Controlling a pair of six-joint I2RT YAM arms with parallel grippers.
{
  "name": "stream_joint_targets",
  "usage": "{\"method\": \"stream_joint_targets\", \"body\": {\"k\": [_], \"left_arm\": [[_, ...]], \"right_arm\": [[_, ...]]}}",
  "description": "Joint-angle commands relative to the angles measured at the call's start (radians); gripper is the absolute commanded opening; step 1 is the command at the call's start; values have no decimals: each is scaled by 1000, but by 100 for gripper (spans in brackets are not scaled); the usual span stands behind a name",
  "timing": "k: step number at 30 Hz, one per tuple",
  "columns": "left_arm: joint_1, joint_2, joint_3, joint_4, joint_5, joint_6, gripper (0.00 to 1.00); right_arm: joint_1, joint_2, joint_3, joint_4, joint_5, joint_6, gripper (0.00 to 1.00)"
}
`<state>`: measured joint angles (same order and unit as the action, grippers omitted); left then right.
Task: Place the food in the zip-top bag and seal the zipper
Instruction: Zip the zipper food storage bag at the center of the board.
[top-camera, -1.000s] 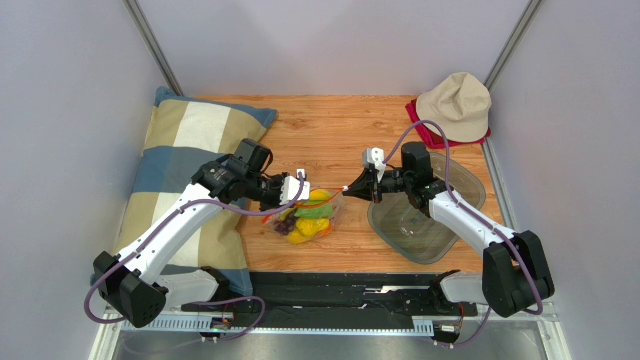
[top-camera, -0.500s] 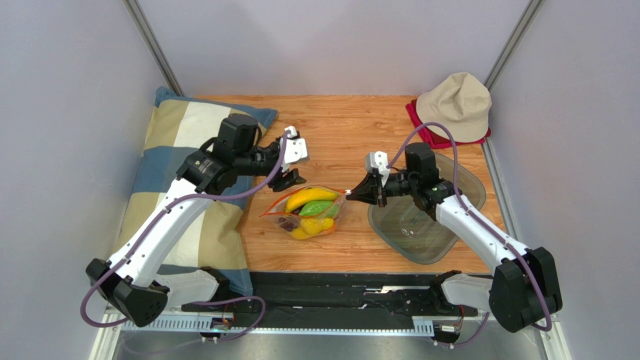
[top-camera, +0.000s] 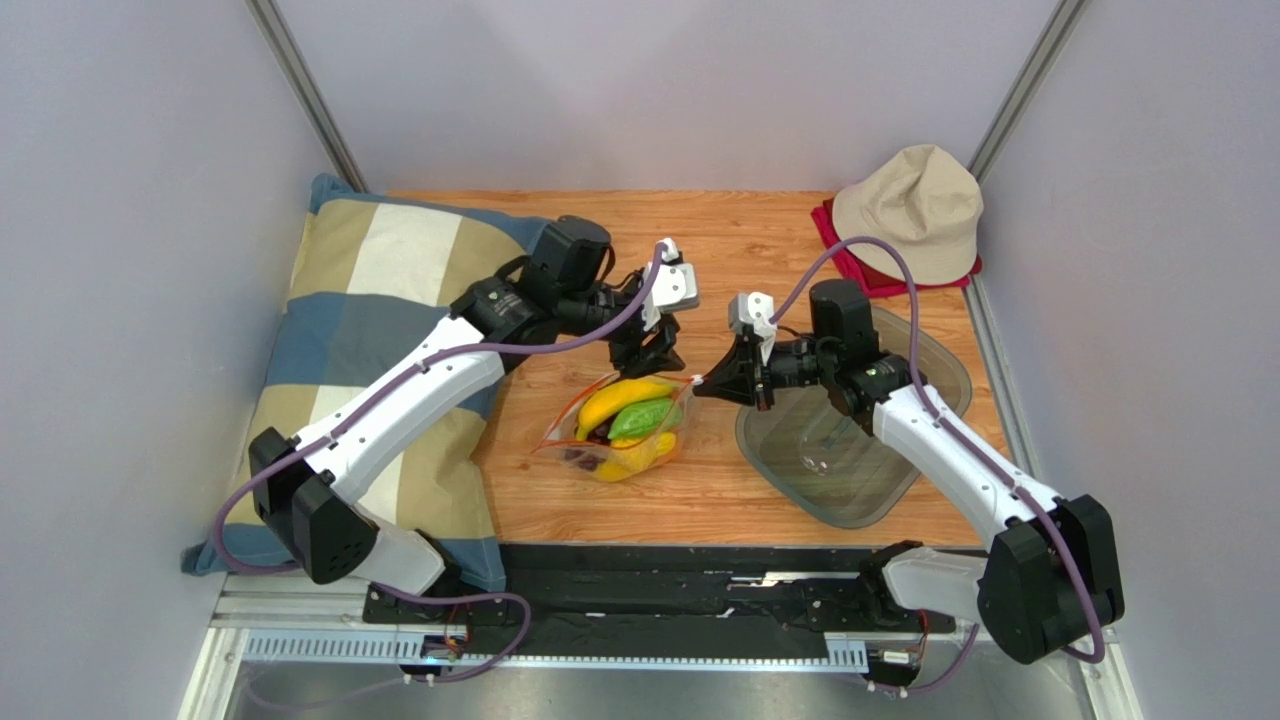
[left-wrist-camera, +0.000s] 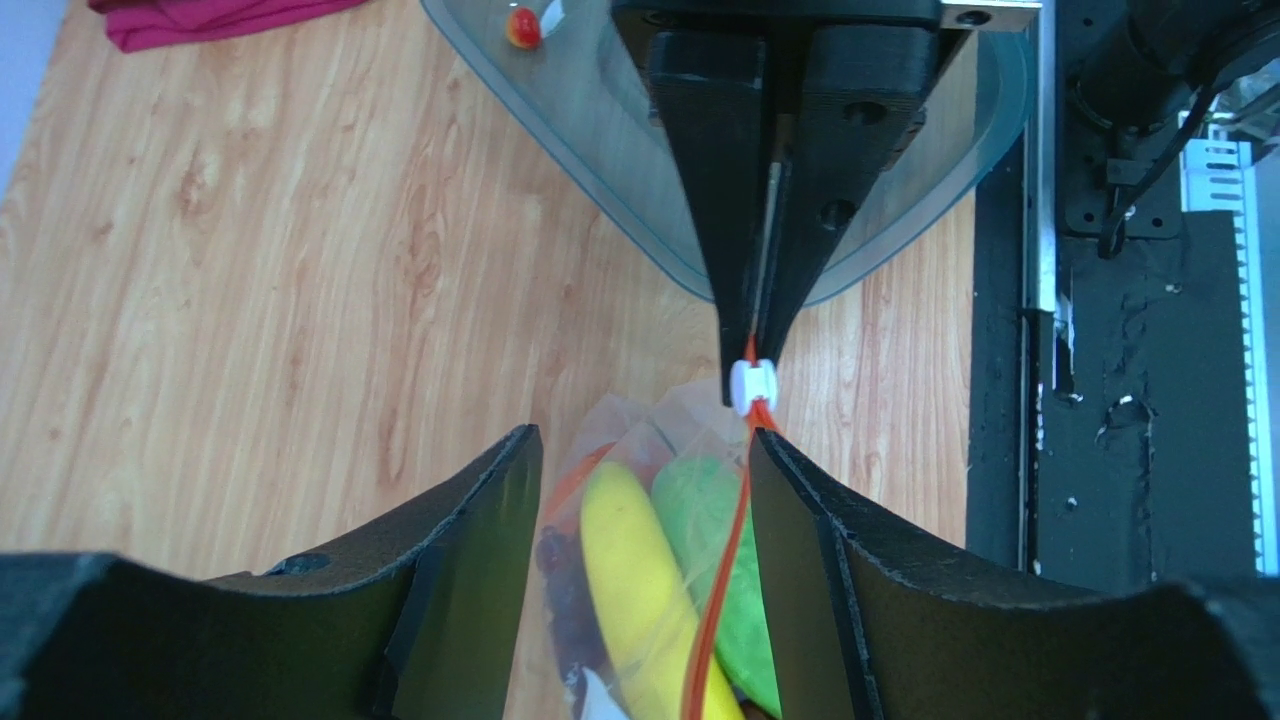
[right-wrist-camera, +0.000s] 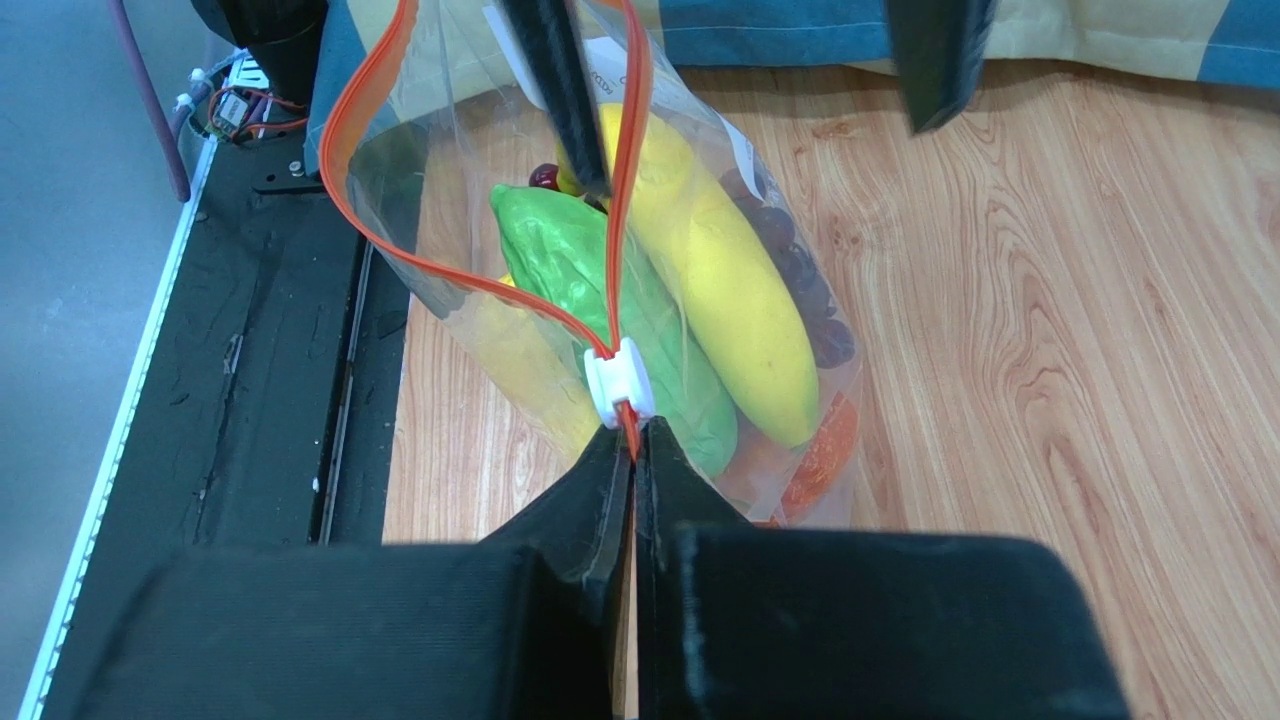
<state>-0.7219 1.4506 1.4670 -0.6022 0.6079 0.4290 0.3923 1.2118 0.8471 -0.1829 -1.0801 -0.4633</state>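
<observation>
**A:** Where does the zip-top bag (top-camera: 624, 432) sit?

**B:** On the worktop (top-camera: 751, 255) between our two arms, mouth toward the right one. The banana (right-wrist-camera: 724, 293), the green piece (right-wrist-camera: 579, 263) and some darker fruit are inside. The zipper (right-wrist-camera: 619, 270) gapes, and its two orange-red tracks bow apart and meet only at the white slider (right-wrist-camera: 619, 383).

**A:** And our pincers?

**B:** Our right pincer (right-wrist-camera: 631, 447) is clamped on the strip's end, just behind the slider. Our left pincer (left-wrist-camera: 639, 450) hangs over the mouth with its fingers apart, holding nothing.

**A:** What could go wrong from here?

**B:** We judge the left must take the slider while the right anchors the end. If the left closes on film or on one track instead, the pull would drag the whole bag, since the light plastic would slide on the wood. Our right hold is on a thin strip, so a hard tug could strip it free. The banana rides high near the mouth and could jam the slider or leave a gap.

**A:** Anything else?

**B:** A small red thing (left-wrist-camera: 525, 26) lies in the grey tray (left-wrist-camera: 586, 105). We cannot tell whether it is food. If it is, sealing now would shut it out.
</observation>
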Motion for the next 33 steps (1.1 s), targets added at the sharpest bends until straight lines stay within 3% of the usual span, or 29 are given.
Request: {"method": "stream_joint_targets", "body": {"k": [1, 20, 24, 30, 33], "left_arm": [[-40, -39, -42, 133, 12, -67, 60], [-103, 13, -97, 150, -37, -64, 46], [-105, 21, -99, 130, -31, -52, 38], [-106, 28, -111, 121, -37, -39, 40], [-106, 31, -109, 111, -37, -32, 30]], "right_arm": [[5, -4, 52, 34, 16, 48, 0], [5, -9, 64, 33, 26, 74, 0], [5, -17, 61, 33, 26, 71, 0], [3, -17, 60, 37, 26, 74, 0], [5, -18, 60, 39, 25, 74, 0]]}}
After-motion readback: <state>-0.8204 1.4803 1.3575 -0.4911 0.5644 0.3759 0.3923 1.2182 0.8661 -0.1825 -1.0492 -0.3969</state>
